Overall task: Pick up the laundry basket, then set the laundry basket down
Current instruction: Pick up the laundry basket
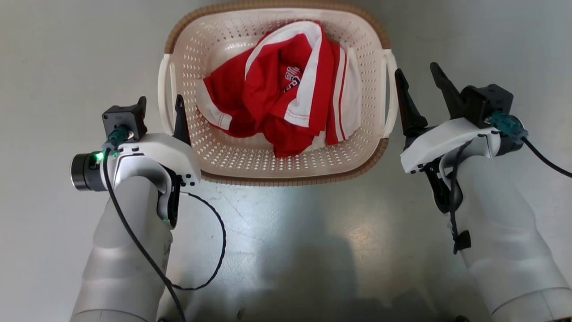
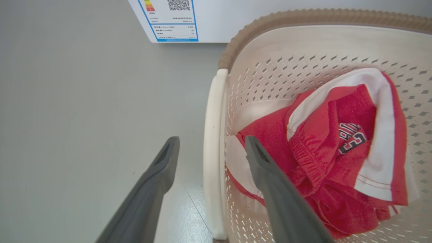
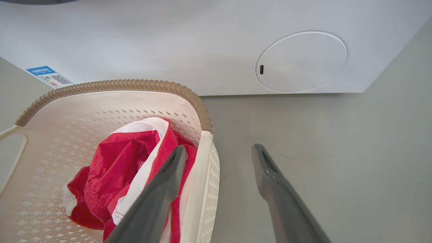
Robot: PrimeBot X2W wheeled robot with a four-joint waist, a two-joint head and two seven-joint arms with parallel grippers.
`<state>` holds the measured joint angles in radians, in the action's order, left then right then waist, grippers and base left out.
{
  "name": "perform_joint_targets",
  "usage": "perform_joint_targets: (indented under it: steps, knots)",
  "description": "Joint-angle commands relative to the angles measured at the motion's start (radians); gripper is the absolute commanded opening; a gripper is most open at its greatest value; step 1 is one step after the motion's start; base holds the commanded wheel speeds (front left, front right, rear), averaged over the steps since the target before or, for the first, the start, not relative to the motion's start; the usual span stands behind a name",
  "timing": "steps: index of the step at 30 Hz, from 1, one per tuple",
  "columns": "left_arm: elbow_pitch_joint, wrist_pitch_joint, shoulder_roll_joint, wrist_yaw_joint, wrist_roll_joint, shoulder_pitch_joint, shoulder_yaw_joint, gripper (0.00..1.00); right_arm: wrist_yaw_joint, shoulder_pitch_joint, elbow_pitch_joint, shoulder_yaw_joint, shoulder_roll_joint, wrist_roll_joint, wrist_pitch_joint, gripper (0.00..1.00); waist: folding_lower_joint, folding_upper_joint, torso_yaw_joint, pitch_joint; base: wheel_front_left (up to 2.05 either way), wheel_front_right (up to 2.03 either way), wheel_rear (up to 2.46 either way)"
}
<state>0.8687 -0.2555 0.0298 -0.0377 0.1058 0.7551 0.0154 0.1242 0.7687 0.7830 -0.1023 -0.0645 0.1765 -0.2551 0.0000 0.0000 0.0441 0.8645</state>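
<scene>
The laundry basket (image 1: pixel 277 180) is cream and perforated with a brown woven-look rim, and it stands on the grey floor. A red and white garment (image 1: pixel 286 89) lies in it. My left gripper (image 1: pixel 161 112) is open at the basket's left side. In the left wrist view the white left handle (image 2: pixel 212 152) lies between the fingers of that gripper (image 2: pixel 211 141). My right gripper (image 1: pixel 418 76) is open at the basket's right side. In the right wrist view that gripper (image 3: pixel 218 148) has one finger over the inside and one outside the right handle (image 3: pixel 201 168). Neither gripper grips anything.
A white washing machine (image 3: pixel 202 40) stands right behind the basket, with a round flap (image 3: pixel 301 61) low on its front and a blue label (image 2: pixel 172 20). Bare grey floor (image 1: pixel 44 67) lies to both sides and in front of the basket.
</scene>
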Motion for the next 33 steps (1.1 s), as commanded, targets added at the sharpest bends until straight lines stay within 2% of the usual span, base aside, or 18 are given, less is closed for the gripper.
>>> perform_joint_targets:
  steps: [1,18,20,22,23,24,25,27,28,29,33]
  knots:
    - [0.001,-0.006,0.023,0.004,-0.007,-0.007,0.016,1.0,0.007,-0.012,0.0,-0.026,0.014,-0.001,-0.007,1.0,0.0,0.0,0.006,0.014,0.0,0.0,0.0]
    - [0.124,-0.006,0.021,0.021,0.002,0.061,-0.05,0.99,0.007,0.067,0.161,-0.114,0.014,0.103,-0.007,1.0,0.0,0.0,0.021,0.044,0.0,0.0,0.0]
    - [0.132,-0.006,0.021,0.02,0.009,0.069,-0.061,0.91,0.007,0.074,0.174,-0.131,0.014,0.121,-0.007,1.0,0.0,0.0,0.021,0.044,0.0,0.0,0.0]
    - [0.139,-0.006,0.021,0.019,0.016,0.075,-0.074,0.73,0.007,0.081,0.19,-0.147,0.014,0.138,-0.007,1.0,0.0,0.0,0.021,0.044,0.0,0.0,0.0]
    - [0.142,-0.006,0.021,0.018,0.021,0.078,-0.08,0.57,0.007,0.084,0.198,-0.153,0.014,0.144,-0.007,0.93,0.0,0.0,0.021,0.044,0.0,0.0,0.0]
    - [0.145,-0.006,0.021,0.017,0.025,0.08,-0.086,0.47,0.007,0.088,0.207,-0.16,0.014,0.15,-0.007,0.82,0.0,0.0,0.021,0.044,0.0,0.0,0.0]
    - [0.147,-0.006,0.021,0.016,0.03,0.081,-0.092,0.38,0.007,0.091,0.216,-0.168,0.014,0.155,-0.007,0.49,0.0,0.0,0.021,0.043,0.0,0.0,0.0]
    - [0.152,-0.006,0.021,0.017,0.041,0.083,-0.105,0.18,0.007,0.097,0.235,-0.182,0.014,0.167,-0.007,0.31,0.0,0.0,0.022,0.041,0.0,0.0,0.0]
    - [0.153,-0.006,0.021,0.017,0.048,0.084,-0.112,0.03,0.007,0.1,0.243,-0.19,0.014,0.173,-0.007,0.14,0.0,0.0,0.023,0.04,0.0,0.0,0.0]
    - [0.152,-0.006,0.021,0.016,0.055,0.085,-0.119,0.0,0.007,0.102,0.25,-0.198,0.014,0.177,-0.007,0.0,0.0,0.0,0.023,0.039,0.0,0.0,0.0]
    - [0.141,-0.006,0.021,0.01,0.092,0.078,-0.158,0.0,0.007,0.115,0.285,-0.219,0.014,0.198,-0.007,0.0,0.0,0.0,0.026,0.032,0.0,0.0,0.0]
